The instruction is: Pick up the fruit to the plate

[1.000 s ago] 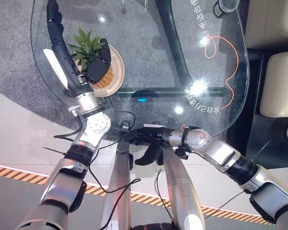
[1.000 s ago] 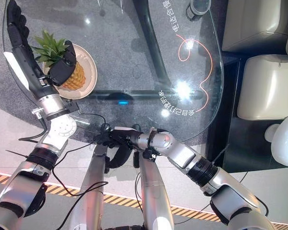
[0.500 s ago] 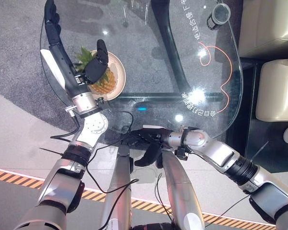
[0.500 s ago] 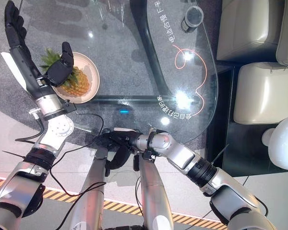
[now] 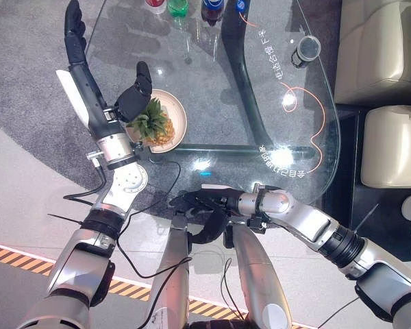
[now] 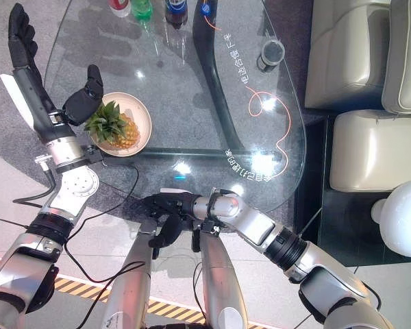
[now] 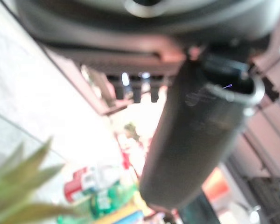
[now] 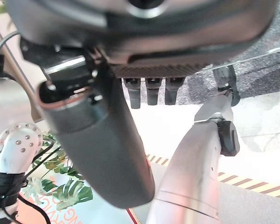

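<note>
Right hand: our dark right hand [image 5: 202, 208] hangs low in front of us, above the near table edge, fingers loosely bent, holding nothing.
Left hand: our dark left hand [image 5: 133, 92] is spread wide with straight fingers, just beside the fruit.
Fruit: the yellow pineapple with the spiky green crown [image 5: 154, 125] lies on the round beige plate [image 5: 180, 116], on the clear glass table [image 5: 212, 75].
Risk: we think a stray finger could knock the pineapple off its plate.
Far end: a few coloured bottles [image 5: 185, 5].
</note>
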Tool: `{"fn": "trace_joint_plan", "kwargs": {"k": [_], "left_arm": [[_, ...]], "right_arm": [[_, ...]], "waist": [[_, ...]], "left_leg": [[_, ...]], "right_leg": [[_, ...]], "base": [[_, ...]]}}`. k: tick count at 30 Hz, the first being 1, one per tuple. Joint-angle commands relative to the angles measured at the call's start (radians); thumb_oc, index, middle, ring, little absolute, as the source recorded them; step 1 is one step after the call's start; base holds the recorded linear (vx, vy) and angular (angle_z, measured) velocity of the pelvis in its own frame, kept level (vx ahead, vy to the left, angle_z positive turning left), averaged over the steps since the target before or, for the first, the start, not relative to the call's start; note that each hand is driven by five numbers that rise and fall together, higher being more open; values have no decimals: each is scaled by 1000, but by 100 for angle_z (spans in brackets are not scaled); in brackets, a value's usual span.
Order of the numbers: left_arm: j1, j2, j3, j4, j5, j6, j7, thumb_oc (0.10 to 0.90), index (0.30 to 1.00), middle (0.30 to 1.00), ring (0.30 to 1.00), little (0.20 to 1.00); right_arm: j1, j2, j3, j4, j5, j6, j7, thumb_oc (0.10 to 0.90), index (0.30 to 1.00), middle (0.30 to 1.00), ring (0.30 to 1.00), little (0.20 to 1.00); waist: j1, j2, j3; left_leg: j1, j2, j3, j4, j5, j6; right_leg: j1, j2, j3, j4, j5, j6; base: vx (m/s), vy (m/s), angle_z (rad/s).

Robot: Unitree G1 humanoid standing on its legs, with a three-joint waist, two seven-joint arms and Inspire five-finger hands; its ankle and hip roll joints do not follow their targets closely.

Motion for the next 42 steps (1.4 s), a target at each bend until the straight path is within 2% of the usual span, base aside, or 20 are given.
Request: {"fn": "trace_joint_plan", "kwargs": {"k": [1, 8, 12, 15, 16, 19, 21, 23, 25, 27, 30, 31, 33, 34, 40, 42], "left_arm": [[-16, 34, 91, -69, -23, -84, -7, 800, 900, 900, 900, 900], [92, 17, 134, -70, -151, -78, -53, 800, 900, 900, 900, 900], [218, -25, 170, -67, -301, -59, -129, 800, 900, 900, 900, 900], [275, -50, 179, -68, -334, -44, -154, 800, 900, 900, 900, 900], [343, -78, 193, -74, -378, -32, -181, 800, 900, 900, 900, 900], [403, -108, 212, -75, -399, -19, -204, 800, 900, 900, 900, 900], [513, -166, 245, -71, -453, -1, -235, 800, 900, 900, 900, 900], [577, -207, 260, -59, -487, 34, -266, 800, 900, 900, 900, 900], [595, -215, 261, -59, -487, 40, -271, 800, 900, 900, 900, 900], [668, -257, 261, -29, -530, 112, -298, 800, 900, 900, 900, 900], [714, -280, 260, 4, -561, 150, -326, 800, 900, 900, 900, 900], [739, -290, 259, 25, -578, 185, -354, 800, 900, 900, 900, 900], [759, -301, 258, 56, -612, 210, -383, 800, 900, 900, 900, 900], [773, -308, 257, 75, -624, 251, -401, 800, 900, 900, 900, 900], [808, -329, 253, 171, -685, 339, -418, 800, 900, 900, 900, 900], [809, -351, 262, 266, -745, 434, -473, 800, 900, 900, 900, 900]], "right_arm": [[39, 65, -27, -151, 59, -89, 2, 800, 900, 900, 900, 900], [98, 79, -43, -141, 48, -103, -36, 800, 900, 900, 900, 900], [190, 91, -62, -77, 47, -151, -87, 800, 900, 900, 900, 900], [238, 91, -76, -54, 48, -169, -104, 800, 900, 900, 900, 900], [303, 87, -102, -32, 40, -191, -121, 800, 900, 900, 900, 900], [370, 86, -132, -4, 34, -214, -154, 800, 900, 900, 900, 900], [488, 103, -193, 67, 11, -249, -157, 800, 900, 900, 900, 900], [556, 119, -228, 108, 4, -248, -173, 800, 900, 900, 900, 900], [574, 123, -236, 117, -3, -249, -171, 800, 900, 900, 900, 900], [649, 151, -279, 173, -9, -236, -203, 800, 900, 900, 900, 900], [687, 185, -307, 208, -16, -210, -228, 800, 900, 900, 900, 900], [704, 198, -324, 233, -24, -199, -240, 800, 900, 900, 900, 900], [718, 211, -340, 258, -26, -184, -256, 800, 900, 900, 900, 900], [727, 221, -352, 278, -29, -169, -292, 800, 900, 900, 900, 900], [749, 265, -412, 442, -25, -162, -386, 800, 900, 900, 900, 900], [748, 301, -442, 547, -17, -157, -459, 800, 900, 900, 900, 900]], "waist": [[5, 1, -24], [22, 2, -24], [33, 3, -67], [37, 3, -85], [42, 2, -106], [42, 2, -137], [42, 5, -194], [42, 6, -237], [42, 7, -246], [41, 9, -307], [39, 13, -349], [38, 16, -367], [36, 20, -383], [33, 24, -395], [23, 42, -436], [16, 51, -450]], "left_leg": [[50, -63, 11, 53, -41, 57], [152, -57, -10, 24, -53, 55], [213, -53, -28, -6, -59, 53], [239, -51, -35, -21, -58, 52], [273, -49, -44, -38, -62, 53], [310, -45, -52, -75, -51, 53], [373, -40, -57, -123, -45, 53], [419, -36, -59, -157, -43, 52], [431, -35, -59, -165, -42, 52], [477, -28, -56, -197, -41, 51], [507, -21, -47, -217, -40, 50], [521, -18, -42, -225, -41, 49], [535, -14, -35, -235, -40, 49], [544, -12, -30, -243, -39, 48], [585, 3, -7, -287, -33, 44], [600, 8, 4, -306, -28, 44]], "right_leg": [[120, 39, 33, -120, 29, 10], [226, 34, 24, -141, 10, 8], [297, 23, 9, -171, 0, 9], [328, 18, 4, -187, -1, 9], [368, 13, 1, -205, -7, 11], [409, 10, -1, -239, 1, 14], [481, 6, 2, -290, 7, 19], [533, 5, 7, -332, 14, 23], [546, 4, 8, -342, 16, 24], [597, -1, 15, -388, 33, 31], [627, -4, 17, -415, 45, 35], [642, -6, 19, -429, 51, 37], [657, -8, 20, -443, 58, 40], [666, -11, 21, -454, 63, 42], [703, -19, 19, -499, 81, 53], [713, -24, 16, -514, 89, 61]], "base": [[-9, -94, 1], [6, -69, 2], [37, -61, 11], [45, -35, 9], [68, -41, 7], [77, -26, 6], [176, 4, 17], [163, 4, 9], [108, 3, 2], [172, 7, 4], [121, 12, 6], [89, 24, 0], [55, 24, 2], [38, 24, 2], [18, 16, 0], [34, 34, -1]]}}
